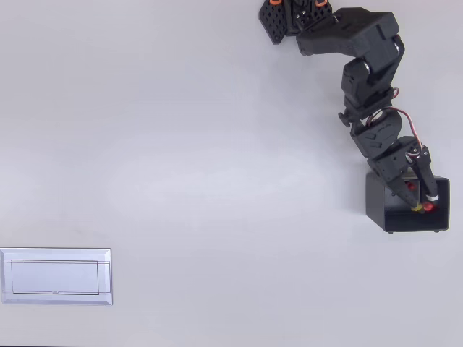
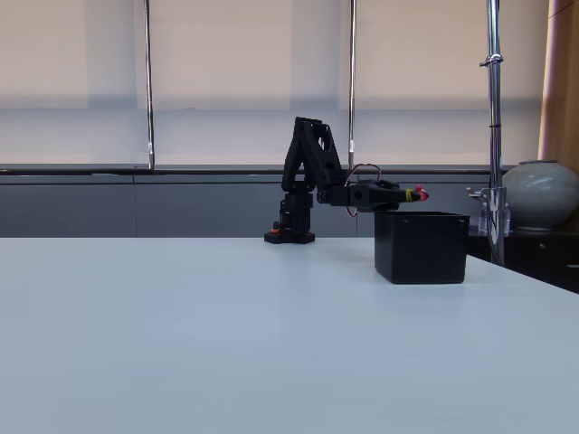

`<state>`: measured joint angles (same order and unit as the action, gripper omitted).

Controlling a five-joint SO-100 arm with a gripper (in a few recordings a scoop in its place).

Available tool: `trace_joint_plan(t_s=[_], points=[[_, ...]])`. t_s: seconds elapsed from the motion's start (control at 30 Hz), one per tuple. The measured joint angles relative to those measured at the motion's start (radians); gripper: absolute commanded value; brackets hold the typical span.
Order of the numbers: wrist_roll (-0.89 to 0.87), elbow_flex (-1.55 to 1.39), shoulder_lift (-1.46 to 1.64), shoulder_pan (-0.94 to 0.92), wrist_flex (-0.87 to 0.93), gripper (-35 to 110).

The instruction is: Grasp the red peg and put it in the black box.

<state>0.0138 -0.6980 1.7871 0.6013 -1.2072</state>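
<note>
We see a black robot arm reaching out over a pale table, its pincer (image 1: 425,205) poised above the open top of the black box (image 1: 377,206); in the fixed view the pincer (image 2: 418,194) sits just above the box's (image 2: 421,247) rim, not down inside it. Clenched between the pincer's tips is the red peg (image 2: 420,193), a tiny bright red bead at the very end of the fingers; from overhead the red peg (image 1: 427,207) shows over the dark hollow, directly beneath the tips and towards the box's far wall from the arm's base. Another faint red spot shows just behind the tips, nearer the wrist; we cannot tell what it is. Far from the pincer, at the opposite edge of the table in the overhead view, lies a flat white tray (image 1: 56,276). We judge the carrying step all but finished; the next move calls simply for letting the fingers part so the peg drops into the box, perhaps after dipping slightly lower so it does not bounce out.
</note>
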Motion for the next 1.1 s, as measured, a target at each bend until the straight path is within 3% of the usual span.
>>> trace_joint_plan(t_s=[0.17,0.6,0.7,0.83,1.1], points=[[0.000,-0.003,0.000,-0.006,0.029,20],[0.054,0.011,-0.084,-0.054,0.083,20],[0.086,0.078,-0.215,-0.078,0.126,18],[0.112,0.238,-0.477,-0.140,0.275,0],[0.158,0.667,-1.132,-0.321,0.597,0]])
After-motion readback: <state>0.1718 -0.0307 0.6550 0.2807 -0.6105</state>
